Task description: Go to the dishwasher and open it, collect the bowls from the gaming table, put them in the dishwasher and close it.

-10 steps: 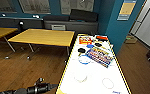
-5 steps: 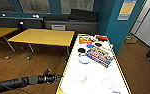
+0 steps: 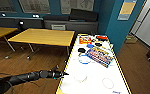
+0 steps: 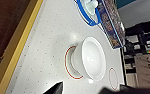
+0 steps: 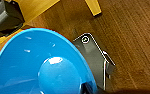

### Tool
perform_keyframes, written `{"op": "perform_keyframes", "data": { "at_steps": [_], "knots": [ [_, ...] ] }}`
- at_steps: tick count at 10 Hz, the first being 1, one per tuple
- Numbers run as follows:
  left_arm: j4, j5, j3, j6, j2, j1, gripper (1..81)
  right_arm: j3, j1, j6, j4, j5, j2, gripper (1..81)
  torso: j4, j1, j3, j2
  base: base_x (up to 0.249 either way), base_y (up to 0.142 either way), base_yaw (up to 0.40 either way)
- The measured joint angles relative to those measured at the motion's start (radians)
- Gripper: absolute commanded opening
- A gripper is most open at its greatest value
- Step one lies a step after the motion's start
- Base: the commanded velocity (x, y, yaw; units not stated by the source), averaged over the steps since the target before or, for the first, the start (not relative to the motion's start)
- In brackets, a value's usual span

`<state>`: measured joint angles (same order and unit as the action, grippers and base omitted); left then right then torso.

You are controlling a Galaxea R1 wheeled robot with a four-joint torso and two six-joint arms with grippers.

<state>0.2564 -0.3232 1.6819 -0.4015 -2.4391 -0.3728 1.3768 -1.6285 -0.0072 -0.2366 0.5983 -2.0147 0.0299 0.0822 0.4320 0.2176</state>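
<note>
Step in hand, by my judgement: collecting bowls, with the dishwasher loading not yet done. At the left, my left arm reaches in over the wooden floor (image 3: 41, 60) and its jaws (image 3: 62, 74) hang at the yellow-edged near side of the white table (image 3: 96, 75). In the left wrist view the two dark tips stand well apart with nothing between them, so I record these jaws as wide open and empty.

Just beyond them a white bowl (image 4: 89, 58) stands upright on the table, over a red ring (image 4: 67, 67) marked on the surface. Farther along the table sits a blue-rimmed bowl (image 3: 84, 59), and beside that a patterned box (image 3: 99, 56). A second red ring (image 3: 107, 83) lies bare to the right of the white bowl.

Next move, as I judge it: carry the left jaws forward over the table edge to the white bowl's rim and close there without tipping it.

In the right wrist view a blue bowl (image 5: 28, 62) sits very close above the floor. Whether my right jaws have hold of it I cannot tell.

Surface: white, speckled, glossy. Room: a yellow-topped table (image 3: 43, 37) to the left, blue wall (image 3: 111, 22) behind.
</note>
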Motion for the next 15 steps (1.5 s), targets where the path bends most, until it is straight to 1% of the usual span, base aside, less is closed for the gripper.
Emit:
{"op": "perform_keyframes", "data": {
  "at_steps": [1,3,5,6,7,9,11,13,15],
  "knots": [
    [-0.018,-0.012,0.044,-0.004,-0.037,0.0,81.1,0.0,0.0,0.0,0.001,-0.005,-0.003,1.0,0.0,0.0,0.0,0.0,0.0,0.0,0.0],
    [-0.038,-0.023,0.136,-0.008,-0.093,0.0,81.1,0.007,0.0,0.0,0.002,-0.005,-0.003,1.0,0.0,0.0,0.0,0.0,0.0,0.0,0.0],
    [-0.044,-0.029,0.221,-0.014,-0.154,0.0,81.1,0.007,0.007,0.0,0.003,-0.009,-0.003,1.0,0.0,0.0,0.0,0.0,0.0,0.0,0.0],
    [-0.044,-0.032,0.261,-0.019,-0.181,0.0,81.1,0.009,0.02,0.0,0.003,-0.024,-0.011,1.0,0.0,0.0,0.0,0.0,0.0,0.0,0.0],
    [-0.045,-0.036,0.295,-0.036,-0.203,0.0,81.1,0.014,0.033,0.0,0.003,-0.042,-0.026,1.0,0.0,0.0,0.0,0.0,0.0,0.0,0.0],
    [-0.046,-0.042,0.338,-0.113,-0.229,0.003,81.1,0.018,0.039,0.0,0.004,-0.06,-0.032,1.0,0.0,0.0,0.0,0.0,0.0,0.0,0.0],
    [-0.05,-0.065,0.377,-0.145,-0.249,0.023,81.1,0.02,0.039,0.0,0.004,-0.068,-0.033,1.0,0.0,0.0,0.0,0.0,0.0,0.0,0.0],
    [-0.059,-0.073,0.416,-0.146,-0.3,0.029,81.1,0.024,0.039,0.0,0.004,-0.068,-0.035,1.0,0.0,0.0,0.001,0.0,0.0,0.0,0.0],
    [-0.091,-0.093,0.481,-0.147,-0.367,0.028,81.1,0.027,0.039,0.0,0.004,-0.068,-0.036,1.0,0.0,0.0,0.001,0.0,0.0,0.0,0.0]
  ]
}}
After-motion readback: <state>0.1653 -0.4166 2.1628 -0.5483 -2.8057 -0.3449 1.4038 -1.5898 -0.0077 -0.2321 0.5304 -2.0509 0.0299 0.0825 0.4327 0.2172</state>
